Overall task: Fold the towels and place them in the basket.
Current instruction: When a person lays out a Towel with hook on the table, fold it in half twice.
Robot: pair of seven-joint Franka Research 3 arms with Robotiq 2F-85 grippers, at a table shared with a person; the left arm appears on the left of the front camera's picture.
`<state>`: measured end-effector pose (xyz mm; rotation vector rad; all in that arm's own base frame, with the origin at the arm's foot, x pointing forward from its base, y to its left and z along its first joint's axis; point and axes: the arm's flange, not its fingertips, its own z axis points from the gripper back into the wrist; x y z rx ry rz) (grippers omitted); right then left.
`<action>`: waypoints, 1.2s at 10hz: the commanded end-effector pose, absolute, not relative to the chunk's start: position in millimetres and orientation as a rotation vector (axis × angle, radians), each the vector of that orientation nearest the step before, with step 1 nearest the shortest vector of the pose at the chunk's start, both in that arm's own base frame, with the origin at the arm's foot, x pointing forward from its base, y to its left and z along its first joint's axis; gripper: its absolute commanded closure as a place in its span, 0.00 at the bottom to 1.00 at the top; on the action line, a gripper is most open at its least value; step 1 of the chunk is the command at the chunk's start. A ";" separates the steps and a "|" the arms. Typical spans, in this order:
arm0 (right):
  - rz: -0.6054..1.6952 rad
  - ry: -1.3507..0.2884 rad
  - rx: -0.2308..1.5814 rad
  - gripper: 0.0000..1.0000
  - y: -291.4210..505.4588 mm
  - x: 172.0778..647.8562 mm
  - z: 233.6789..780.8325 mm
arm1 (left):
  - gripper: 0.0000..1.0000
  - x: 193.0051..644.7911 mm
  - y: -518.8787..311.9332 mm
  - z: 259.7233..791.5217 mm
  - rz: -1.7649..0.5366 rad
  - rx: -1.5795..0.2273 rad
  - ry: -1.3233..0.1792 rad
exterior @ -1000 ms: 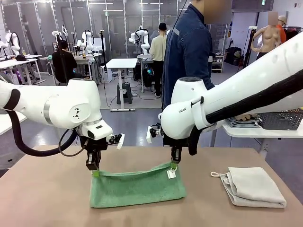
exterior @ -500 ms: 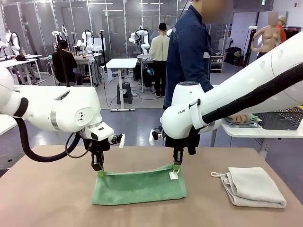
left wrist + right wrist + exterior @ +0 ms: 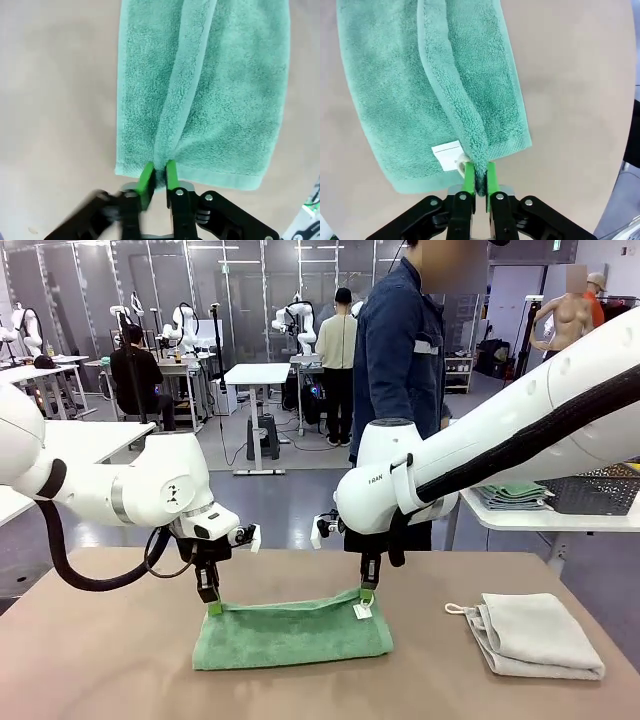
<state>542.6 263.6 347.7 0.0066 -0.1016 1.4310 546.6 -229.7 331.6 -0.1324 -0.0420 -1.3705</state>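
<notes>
Mint green towel (image 3: 290,635) lies folded on the counter (image 3: 100,670), off-white towel (image 3: 540,635) folded well to its right. Left wrist view: left jaws, narrow, pinch the green towel's raised edge. Right wrist view: right jaws pinch that edge beside the white label (image 3: 447,154).

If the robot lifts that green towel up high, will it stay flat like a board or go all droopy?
Probably droopy: the green towel bunches into a soft ridge where the left gripper and right gripper pinch its edge. It likely isn't slippery; its terry looks fuzzy. It seems light, too: two small pinches lift that edge.
</notes>
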 end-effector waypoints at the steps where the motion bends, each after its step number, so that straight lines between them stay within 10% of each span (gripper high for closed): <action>1: 1.427 -0.111 -0.010 0.56 259.6 548.3 346.6 | 0.56 544.5 -231.2 337.1 -1.345 -0.122 -0.085; 3: 1.420 -0.111 -0.043 0.08 258.7 541.8 349.4 | 0.20 538.9 -231.7 340.8 -1.349 -0.091 -0.089; 4: 1.419 -0.125 -0.061 0.00 259.3 536.7 352.9 | 0.00 533.8 -229.9 344.1 -1.341 -0.087 -0.094; 5: 1.412 -0.139 -0.084 0.20 256.7 529.9 358.8 | 0.00 525.8 -227.1 351.8 -1.334 -0.107 -0.117; 6: 1.382 -0.144 -0.093 0.00 253.2 521.5 366.0 | 0.19 513.8 -221.6 364.1 -1.317 -0.133 -0.149; 8: 1.093 -0.158 -0.127 0.00 249.1 492.2 386.9 | 0.00 475.3 -211.9 395.1 -1.131 -0.215 -0.047; 12: 0.784 -0.189 -0.075 0.00 252.3 442.8 401.0 | 0.00 384.3 -202.0 454.6 -0.881 -0.210 -0.164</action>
